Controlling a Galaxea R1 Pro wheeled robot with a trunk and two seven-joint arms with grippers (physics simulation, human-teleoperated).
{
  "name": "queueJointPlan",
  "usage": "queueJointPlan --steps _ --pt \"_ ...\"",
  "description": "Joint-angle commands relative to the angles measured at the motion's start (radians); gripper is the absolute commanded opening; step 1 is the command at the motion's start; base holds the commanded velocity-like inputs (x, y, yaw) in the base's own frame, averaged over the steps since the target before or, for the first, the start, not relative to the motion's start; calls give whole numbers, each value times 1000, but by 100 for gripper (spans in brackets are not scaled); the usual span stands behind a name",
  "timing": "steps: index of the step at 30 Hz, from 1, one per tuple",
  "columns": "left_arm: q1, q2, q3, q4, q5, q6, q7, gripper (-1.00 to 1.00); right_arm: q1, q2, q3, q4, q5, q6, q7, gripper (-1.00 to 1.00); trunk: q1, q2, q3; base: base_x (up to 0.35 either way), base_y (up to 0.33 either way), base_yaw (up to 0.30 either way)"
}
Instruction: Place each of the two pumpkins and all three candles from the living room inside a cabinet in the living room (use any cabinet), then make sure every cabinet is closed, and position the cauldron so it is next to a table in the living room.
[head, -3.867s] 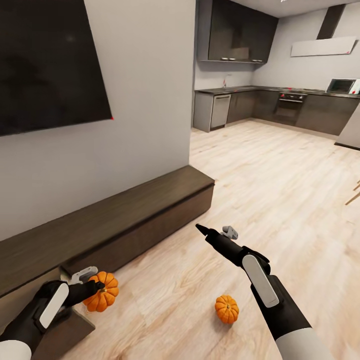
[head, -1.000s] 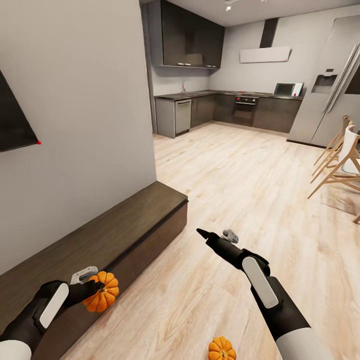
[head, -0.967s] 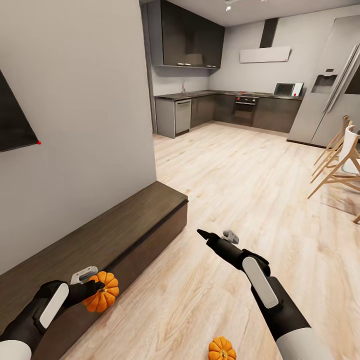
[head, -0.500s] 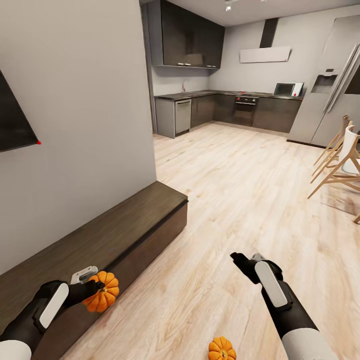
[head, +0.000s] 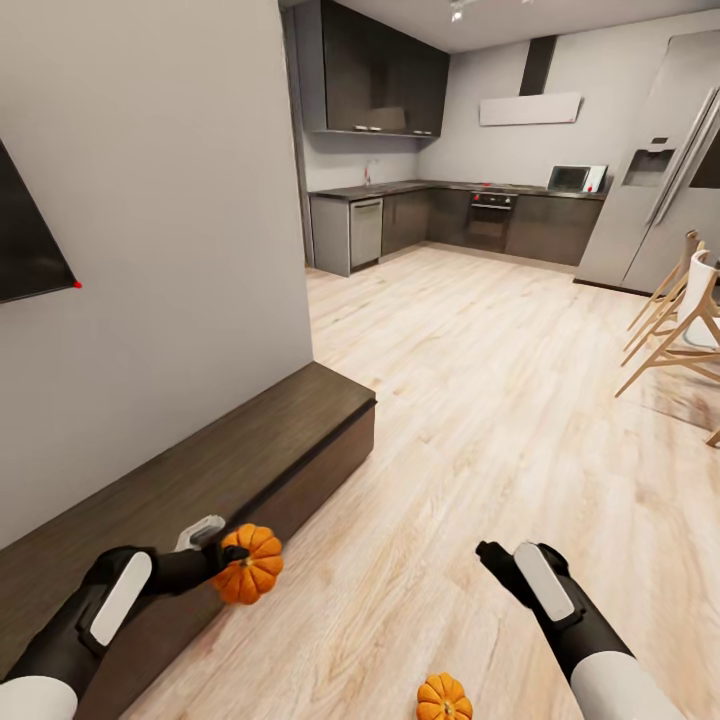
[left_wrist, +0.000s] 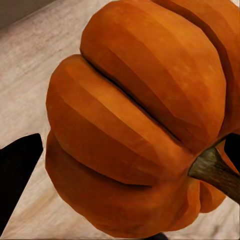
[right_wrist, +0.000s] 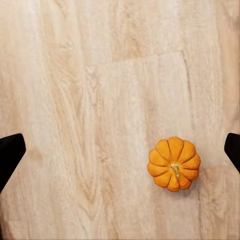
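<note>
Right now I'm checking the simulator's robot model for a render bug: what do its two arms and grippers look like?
Both arms are matte black with a long, rounded white panel along each forearm and white sleeves nearest the body. The left gripper has a light grey bracket beside black jaws; the right gripper is blunt and black. In both wrist views the jaw tips are plain black wedges.

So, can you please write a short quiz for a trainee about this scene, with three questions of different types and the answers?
1. True or false: the left gripper holds a pumpkin.
2. Where is the second pumpkin?
A. on the cabinet
B. on the floor
C. in the right gripper
3. Fill in: in the right wrist view, the fingers stand wide ____.

Key: 1 true; 2 B; 3 apart.
</note>
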Motion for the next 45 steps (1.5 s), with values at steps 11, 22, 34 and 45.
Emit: queueJointPlan --steps 11,22,34,45 --pt "0 -1 1 -7 -10 63 -93 -100 17 -59 9 90 0 -10 248 100 42 -78 -35 0 0 0" --pt "0 -5 -31 4 -7 96 -94 -100 19 -59 12 215 33 -46 321 100 84 -155 -70 0 0 0" --pt "0 -39 -74 5 -5 98 -94 -100 19 -62 8 371 62 -39 611 100 130 -239 -107 0 0 0" --pt "0 -42 -83 5 -3 98 -94 -100 19 -66 9 389 63 -52 636 100 172 -316 -142 0 0 0"
